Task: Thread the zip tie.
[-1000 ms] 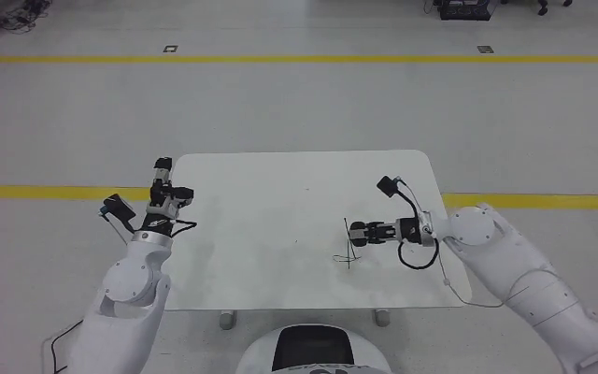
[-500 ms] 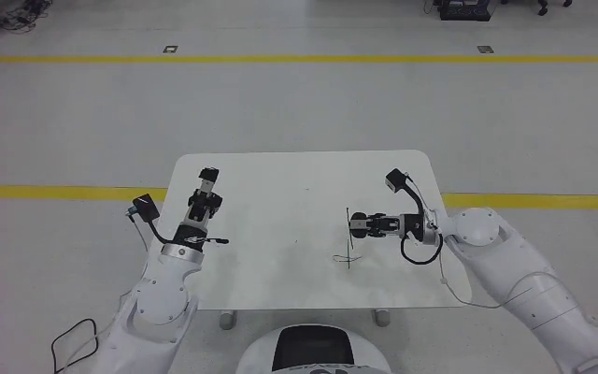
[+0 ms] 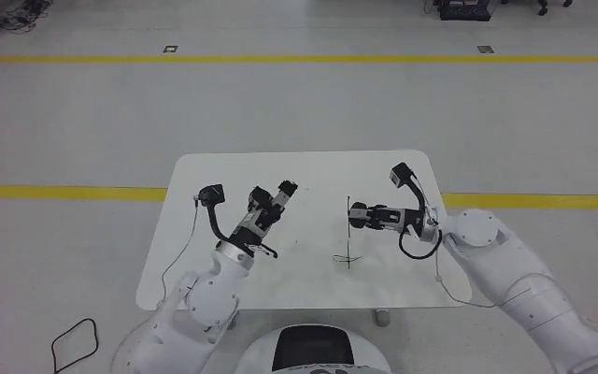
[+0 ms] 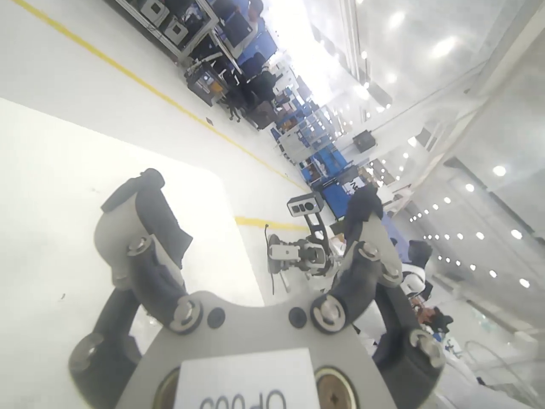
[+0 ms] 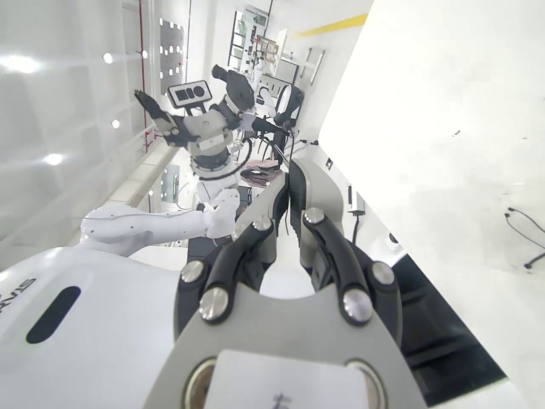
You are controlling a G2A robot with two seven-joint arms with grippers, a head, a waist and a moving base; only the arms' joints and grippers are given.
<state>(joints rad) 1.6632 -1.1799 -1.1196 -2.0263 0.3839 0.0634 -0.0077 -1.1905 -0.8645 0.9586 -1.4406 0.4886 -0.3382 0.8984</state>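
My right gripper (image 3: 355, 217) is shut on a thin black zip tie (image 3: 348, 204) over the right half of the white table (image 3: 308, 173). In the right wrist view the zip tie (image 5: 291, 214) runs between the closed fingertips of the right gripper (image 5: 289, 189). My left gripper (image 3: 280, 193) hovers open over the table's middle, to the left of the zip tie and apart from it. The left wrist view shows the left gripper (image 4: 255, 197) with its jaws spread wide and nothing between them. Beyond them, the same view takes in the right gripper (image 4: 281, 253) with the zip tie (image 4: 267, 240).
A few loose black zip ties (image 3: 344, 258) lie on the table just under the right gripper, also visible as zip ties (image 5: 521, 219) in the right wrist view. A yellow floor line (image 3: 75, 193) runs behind the table.
The left arm has swung from the table's left edge in toward the middle, nearing the right gripper. The right gripper has shifted slightly away from the front edge, still holding the zip tie.
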